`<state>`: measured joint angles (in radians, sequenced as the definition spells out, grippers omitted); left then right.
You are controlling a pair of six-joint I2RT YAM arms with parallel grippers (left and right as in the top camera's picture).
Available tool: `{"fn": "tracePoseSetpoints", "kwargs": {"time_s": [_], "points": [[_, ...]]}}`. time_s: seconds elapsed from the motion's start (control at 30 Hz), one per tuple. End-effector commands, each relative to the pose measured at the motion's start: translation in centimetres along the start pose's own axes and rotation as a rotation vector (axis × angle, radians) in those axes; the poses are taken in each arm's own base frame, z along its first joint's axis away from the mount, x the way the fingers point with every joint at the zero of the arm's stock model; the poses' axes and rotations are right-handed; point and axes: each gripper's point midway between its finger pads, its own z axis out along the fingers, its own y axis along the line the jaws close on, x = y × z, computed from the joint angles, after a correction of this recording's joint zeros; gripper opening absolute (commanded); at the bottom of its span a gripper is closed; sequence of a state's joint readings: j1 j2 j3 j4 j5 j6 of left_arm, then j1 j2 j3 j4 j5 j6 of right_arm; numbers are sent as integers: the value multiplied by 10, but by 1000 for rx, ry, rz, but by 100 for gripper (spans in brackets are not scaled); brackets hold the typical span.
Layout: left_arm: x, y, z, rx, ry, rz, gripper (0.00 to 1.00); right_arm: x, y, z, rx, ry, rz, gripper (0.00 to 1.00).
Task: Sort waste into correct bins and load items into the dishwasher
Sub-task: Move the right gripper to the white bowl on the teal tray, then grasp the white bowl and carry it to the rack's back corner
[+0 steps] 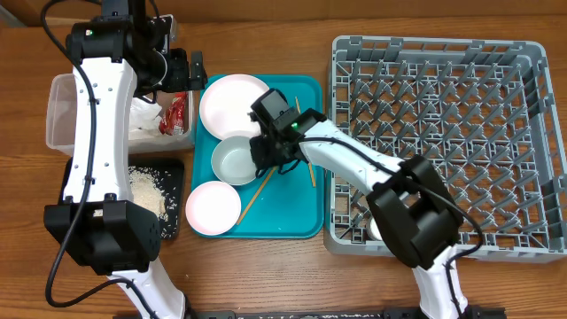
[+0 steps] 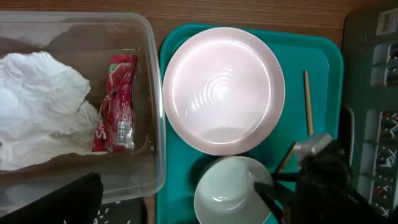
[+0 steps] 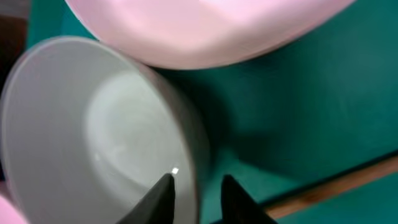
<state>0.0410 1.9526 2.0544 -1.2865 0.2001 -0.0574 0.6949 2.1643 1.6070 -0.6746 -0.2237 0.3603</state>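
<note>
The right gripper (image 3: 198,180) sits at the right rim of the white bowl (image 1: 232,161) in the middle of the teal tray (image 1: 306,221). One finger is inside the bowl and one outside, with only a narrow gap between them. Whether they press on the smooth, glossy wall I cannot tell.

The bowl is crowded. The pale pink plate (image 2: 222,87) overlaps its far edge, and a second round plate (image 1: 213,208) lies just beside its near edge. Two thin wooden chopsticks lie on the tray's flat floor to the right of the bowl: one (image 1: 257,190) runs slantwise from under the gripper, and the other (image 1: 306,151) lies nearly straight, beside the tray's right lip.

The grey dish rack (image 1: 434,44), a grid of upright pegs, stands just right of the tray, and its floor is mostly open.

The left gripper (image 1: 188,69) hovers over the right end of the clear tub (image 1: 62,115); it is fully open. Inside the tub, the crumpled napkin (image 2: 43,112) touches the shiny red wrapper (image 2: 115,106). The loose rice (image 1: 146,186) lies in the black tray (image 1: 173,164), which sits on the wooden desk (image 1: 266,275) next to the tub.
</note>
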Motion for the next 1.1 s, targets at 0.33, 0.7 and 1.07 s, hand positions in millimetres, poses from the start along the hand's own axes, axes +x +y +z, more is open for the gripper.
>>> {"fn": "tracePoseSetpoints", "kwargs": {"time_s": [0.33, 0.7, 1.07], "points": [[-3, 0, -6, -7, -19, -6, 100, -32, -10, -52, 67, -59, 14, 4], [-3, 0, -6, -7, -19, -6, 100, -88, -102, -250, 441, -432, 212, 4], [-3, 0, -6, -7, -19, -6, 100, -136, -188, -334, 1235, -626, 1, 4]]}}
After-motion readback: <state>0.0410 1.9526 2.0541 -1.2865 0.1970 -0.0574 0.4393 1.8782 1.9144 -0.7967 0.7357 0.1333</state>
